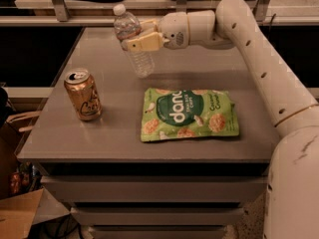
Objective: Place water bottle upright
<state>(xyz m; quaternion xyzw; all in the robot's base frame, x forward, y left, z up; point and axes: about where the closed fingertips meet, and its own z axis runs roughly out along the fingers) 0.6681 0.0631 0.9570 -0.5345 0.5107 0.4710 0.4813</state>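
The water bottle (132, 41) is clear ribbed plastic with a white cap. It is held above the far middle of the grey table (119, 133), nearly upright and leaning a little to the left, cap up. My gripper (138, 39) reaches in from the right and is shut on the bottle's middle, with one tan finger (144, 43) across its front. The bottle's base hangs just over the tabletop; I cannot tell if it touches.
A gold drink can (82, 94) stands upright at the table's left. A green snack bag (187, 114) lies flat at centre right. My white arm (259, 59) spans the right side. A cardboard box (15, 218) sits on the floor at lower left.
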